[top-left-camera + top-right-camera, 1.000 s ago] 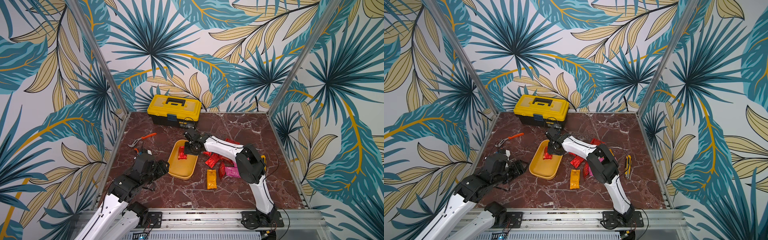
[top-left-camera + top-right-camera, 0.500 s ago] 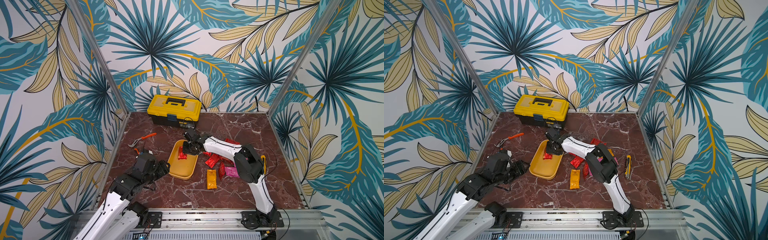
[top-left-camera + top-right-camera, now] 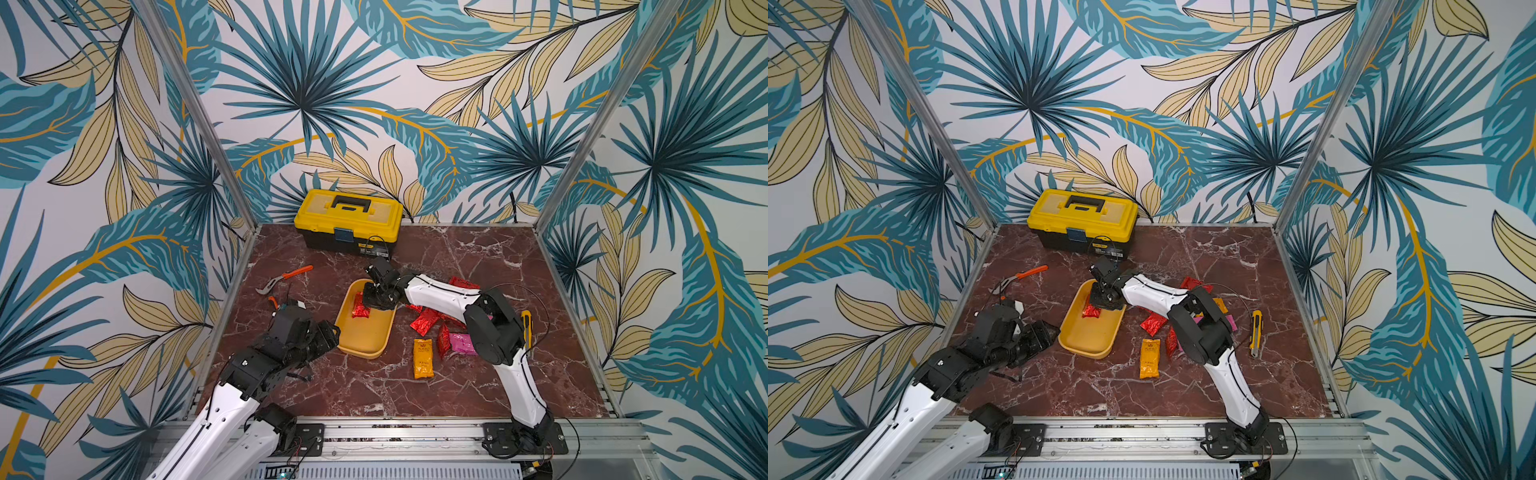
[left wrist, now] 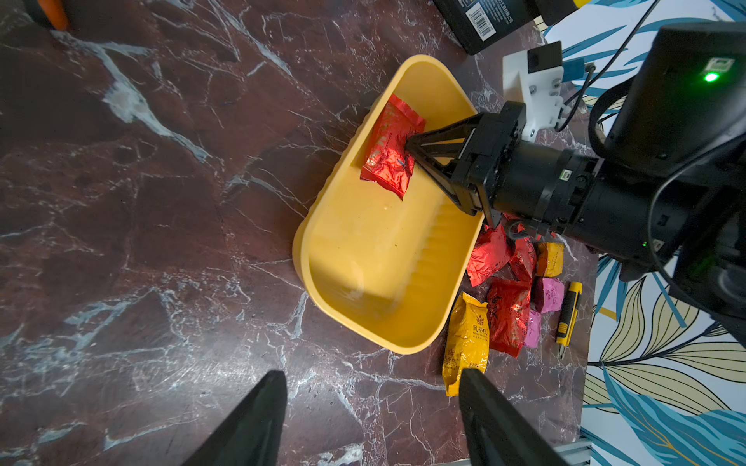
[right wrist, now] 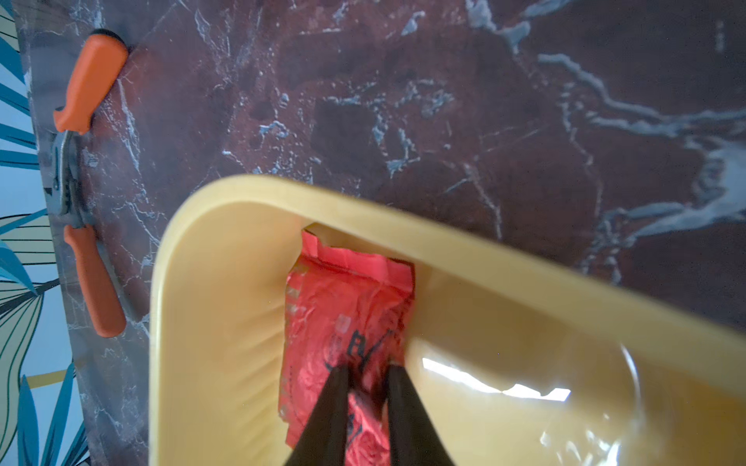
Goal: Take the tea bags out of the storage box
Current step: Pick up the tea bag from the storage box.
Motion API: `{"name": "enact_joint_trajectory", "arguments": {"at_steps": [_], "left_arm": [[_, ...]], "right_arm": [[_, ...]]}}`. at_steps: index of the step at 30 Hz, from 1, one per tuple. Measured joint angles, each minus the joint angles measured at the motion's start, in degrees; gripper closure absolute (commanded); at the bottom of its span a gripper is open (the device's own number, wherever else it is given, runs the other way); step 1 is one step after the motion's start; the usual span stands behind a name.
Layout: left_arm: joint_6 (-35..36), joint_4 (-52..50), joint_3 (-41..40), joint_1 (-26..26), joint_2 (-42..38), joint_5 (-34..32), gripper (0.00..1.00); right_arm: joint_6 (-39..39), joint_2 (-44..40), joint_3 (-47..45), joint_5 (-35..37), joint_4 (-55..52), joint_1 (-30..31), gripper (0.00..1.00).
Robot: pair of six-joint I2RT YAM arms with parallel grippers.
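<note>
Tea bags show in two places: one red tea bag [image 4: 387, 153] sits in the far end of the yellow box [image 3: 365, 345]. At least seven more lie on the table [image 3: 457, 249] just beside the box's right wall; the left wrist view shows three red [image 4: 488, 254], two orange-yellow [image 4: 466, 339] and two pink [image 4: 550, 294]. The box's long axis runs from the near edge toward the one toolbox [image 3: 348, 216]. The bag inside appears to lie roughly along it, resting against the left wall. The right gripper [image 5: 365, 371] is pinched closed on that bag's foil. The left gripper [image 4: 371, 373] hovers by the box's near end, fingers spread wide, holding nothing. One pair of pliers [image 3: 286, 277] and one utility knife [image 3: 526, 328] also lie on the table.
</note>
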Motion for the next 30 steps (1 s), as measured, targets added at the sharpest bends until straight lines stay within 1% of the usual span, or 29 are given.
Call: {"name": "enact_joint_trajectory", "arguments": {"at_steps": [7,15,19,25,30], "left_arm": [[0.07,-0.87,0.02,0.00,0.11,-0.02,0.27],[0.39,-2.25,0.02,0.00,0.11,-0.09,0.27],[0.46,-2.45,0.09,0.00,0.31,-0.13,0.27],[0.83,-2.58,0.72,0.00,1.68,-0.35,0.27],[1.22,-2.73,2.34,0.00,2.91,-0.39,0.27]], "right_arm": [[1.05,0.37,-0.09,-0.68,1.36,0.00,1.00],[1.25,0.44,-0.44,-1.38,2.67,0.00,1.00],[1.38,-0.33,-2.29,-1.97,4.57,-0.02,1.00],[1.27,-4.74,-6.60,-3.56,4.57,0.00,1.00],[0.72,-11.06,-10.08,-4.44,4.59,0.00,1.00]]}}
